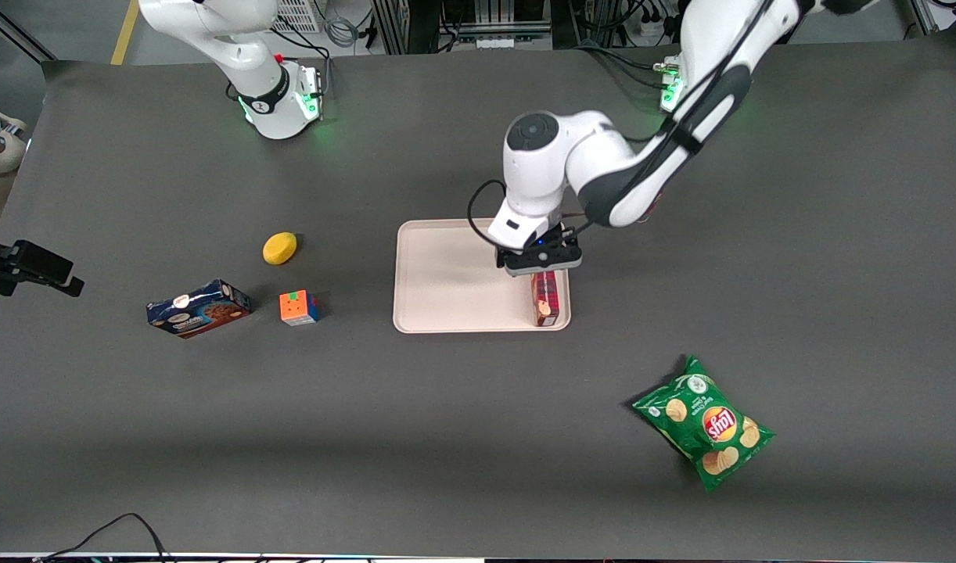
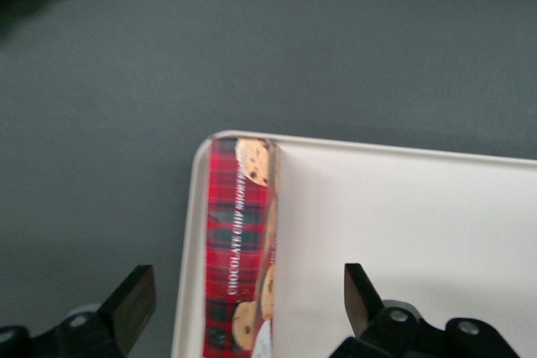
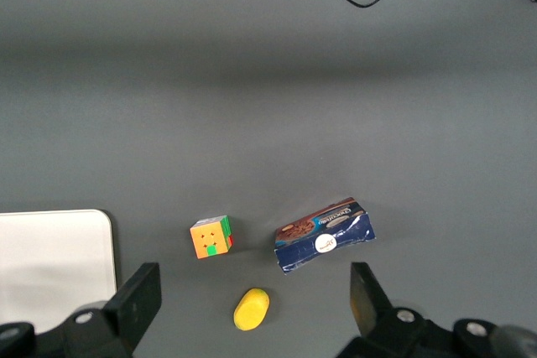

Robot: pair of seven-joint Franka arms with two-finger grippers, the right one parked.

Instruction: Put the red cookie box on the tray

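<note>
Even, diffuse overhead light falls on the matte dark grey table (image 1: 462,438), without glare. The left arm's black two-finger gripper (image 1: 542,266) casts a soft smudge of shadow on the pale cream rectangular tray (image 1: 439,274), toward nine o'clock. The wrist view is slightly soft; its green corner at eleven o'clock is blurred.

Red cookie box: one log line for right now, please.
red cookie box lying on tray along its edge | end effector open above it, not gripping
</note>
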